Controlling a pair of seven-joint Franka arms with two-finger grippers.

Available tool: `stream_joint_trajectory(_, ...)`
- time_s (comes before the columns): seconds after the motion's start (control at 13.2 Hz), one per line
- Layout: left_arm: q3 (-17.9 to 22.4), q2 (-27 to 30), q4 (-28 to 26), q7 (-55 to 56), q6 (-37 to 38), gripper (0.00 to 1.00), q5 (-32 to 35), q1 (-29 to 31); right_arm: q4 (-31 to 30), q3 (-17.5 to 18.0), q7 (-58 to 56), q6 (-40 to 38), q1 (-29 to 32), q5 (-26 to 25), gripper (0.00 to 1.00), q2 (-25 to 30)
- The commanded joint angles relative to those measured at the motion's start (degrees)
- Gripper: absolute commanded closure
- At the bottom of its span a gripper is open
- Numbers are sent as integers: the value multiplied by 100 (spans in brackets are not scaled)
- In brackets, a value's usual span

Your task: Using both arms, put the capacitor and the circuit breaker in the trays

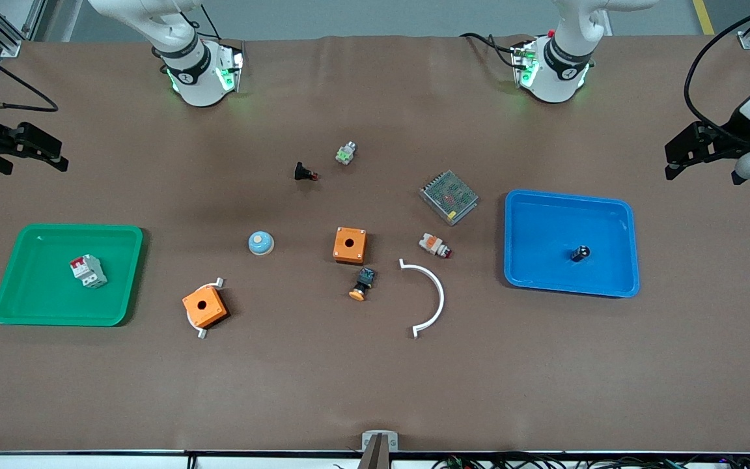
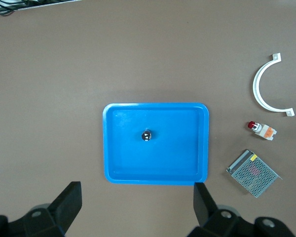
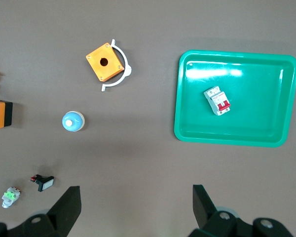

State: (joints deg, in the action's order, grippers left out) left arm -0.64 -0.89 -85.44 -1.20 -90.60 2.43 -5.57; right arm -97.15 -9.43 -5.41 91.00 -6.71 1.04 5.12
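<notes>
The capacitor [image 1: 580, 253], a tiny black cylinder with a silvery top, lies in the blue tray [image 1: 544, 221] at the left arm's end of the table. It also shows in the left wrist view [image 2: 146, 135], inside the tray [image 2: 177, 148]. The white-grey circuit breaker [image 1: 88, 271] with red levers lies in the green tray [image 1: 36, 286] at the right arm's end, and shows in the right wrist view [image 3: 217, 100] in that tray [image 3: 246, 123]. My left gripper [image 1: 671, 159] [image 2: 136, 197] is open and empty, high over the table beside the blue tray. My right gripper [image 1: 56, 154] [image 3: 136, 197] is open and empty, high beside the green tray.
Between the trays lie two orange boxes [image 1: 349, 245] [image 1: 205, 307], a white curved bracket [image 1: 428, 296], a blue-white dome [image 1: 261, 243], a metal mesh box [image 1: 449, 197], a white-orange part with a red tip [image 1: 434, 245], a black-and-orange push button [image 1: 362, 284], a black part with a red tip [image 1: 305, 172] and a small green-silver part [image 1: 346, 154].
</notes>
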Motion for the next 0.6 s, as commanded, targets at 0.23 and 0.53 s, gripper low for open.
stream_joint_trajectory(0.23, -33, 72, -52, -29, -27, 0, 73, 30, 12, 3, -162, -65, 29, 89, 0, 59)
stream_joint_trajectory(0.53, -42, 72, -69, -99, -19, 0, 82, 4, -5, 3, -171, -3, 29, 89, 0, 51)
